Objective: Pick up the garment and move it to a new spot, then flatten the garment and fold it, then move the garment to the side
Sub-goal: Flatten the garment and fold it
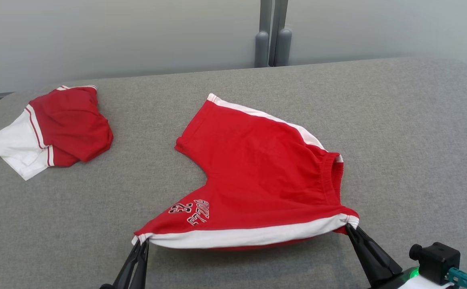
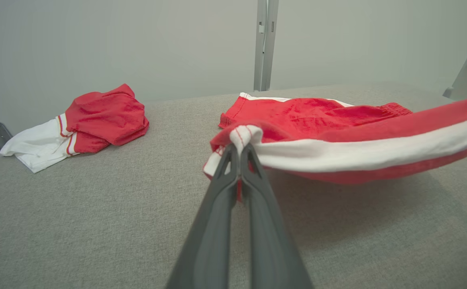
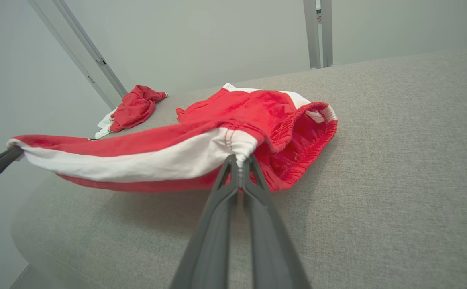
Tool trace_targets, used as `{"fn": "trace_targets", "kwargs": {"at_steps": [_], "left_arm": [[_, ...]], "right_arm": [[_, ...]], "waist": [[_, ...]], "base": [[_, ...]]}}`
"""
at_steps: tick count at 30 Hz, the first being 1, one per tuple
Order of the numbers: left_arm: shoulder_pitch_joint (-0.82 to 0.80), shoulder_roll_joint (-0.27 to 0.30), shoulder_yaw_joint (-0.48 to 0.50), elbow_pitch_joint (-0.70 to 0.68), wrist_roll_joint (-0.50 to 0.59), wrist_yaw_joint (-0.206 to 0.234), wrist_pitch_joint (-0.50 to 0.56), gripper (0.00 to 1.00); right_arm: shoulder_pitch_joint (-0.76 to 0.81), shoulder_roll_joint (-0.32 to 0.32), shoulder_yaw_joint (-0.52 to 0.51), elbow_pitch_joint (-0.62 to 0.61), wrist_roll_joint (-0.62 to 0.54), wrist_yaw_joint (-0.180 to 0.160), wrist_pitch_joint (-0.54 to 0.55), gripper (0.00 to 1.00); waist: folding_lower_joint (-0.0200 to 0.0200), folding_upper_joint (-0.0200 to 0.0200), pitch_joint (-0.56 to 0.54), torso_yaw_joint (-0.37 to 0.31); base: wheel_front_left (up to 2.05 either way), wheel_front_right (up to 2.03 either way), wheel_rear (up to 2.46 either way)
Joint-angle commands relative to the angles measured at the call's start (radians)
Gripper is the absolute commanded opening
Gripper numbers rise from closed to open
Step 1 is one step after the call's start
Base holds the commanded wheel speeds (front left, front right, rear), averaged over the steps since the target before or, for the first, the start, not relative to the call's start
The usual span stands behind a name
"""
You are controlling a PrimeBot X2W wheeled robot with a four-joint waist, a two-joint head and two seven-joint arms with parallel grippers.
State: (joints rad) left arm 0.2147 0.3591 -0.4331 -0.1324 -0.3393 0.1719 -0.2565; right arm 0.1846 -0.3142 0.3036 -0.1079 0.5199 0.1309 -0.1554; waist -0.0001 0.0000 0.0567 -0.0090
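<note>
Two grippers stand closest, both clamped on the same garment: the left gripper (image 1: 143,242) pinches the hem corner of one leg of the red shorts (image 1: 257,168), and the right gripper (image 1: 348,226) pinches the waistband corner at the other end of the same white side stripe. That stripe is pulled into a line between them and hangs lifted off the grey padded table (image 1: 410,128), a shadow beneath it, while the far leg and the rest of the shorts lie on the surface near the table's middle. White lettering sits by the held hem. Bare cloth runs wide to the right of the waistband as far as the rounded right corner, and a broad bare gap separates the shorts from a second garment (image 1: 64,124), red and white and crumpled, lying near the table's rounded far-left corner. The far edge meets a pale wall, where two grey posts (image 1: 272,44) stand side by side. In count: two grippers, two garments, one table, two posts.
</note>
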Motion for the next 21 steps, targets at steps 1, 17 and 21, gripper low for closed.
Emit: {"fn": "trace_targets", "kwargs": {"at_steps": [1,17,21], "left_arm": [[0.0,0.012,0.007,-0.004,-0.002,0.002,0.004,0.0],[-0.265,0.028,-0.003,0.207,-0.009,-0.105,0.038,0.0],[-0.369,0.03,-0.006,0.274,-0.004,-0.136,0.058,0.0]], "right_arm": [[0.01,0.004,0.003,-0.008,0.002,0.0,0.007,0.0],[-0.1,0.049,0.034,0.108,-0.012,0.0,-0.003,0.0],[-0.142,0.088,0.028,0.136,-0.032,0.0,0.002,0.0]], "waist": [[0.0001,0.0,0.0,-0.002],[0.0001,0.0,0.03,-0.027],[0.0001,0.0,0.052,-0.053]], "base": [[0.0,0.0,0.0],[0.0,0.0,0.0],[0.0,0.0,0.0]]}}
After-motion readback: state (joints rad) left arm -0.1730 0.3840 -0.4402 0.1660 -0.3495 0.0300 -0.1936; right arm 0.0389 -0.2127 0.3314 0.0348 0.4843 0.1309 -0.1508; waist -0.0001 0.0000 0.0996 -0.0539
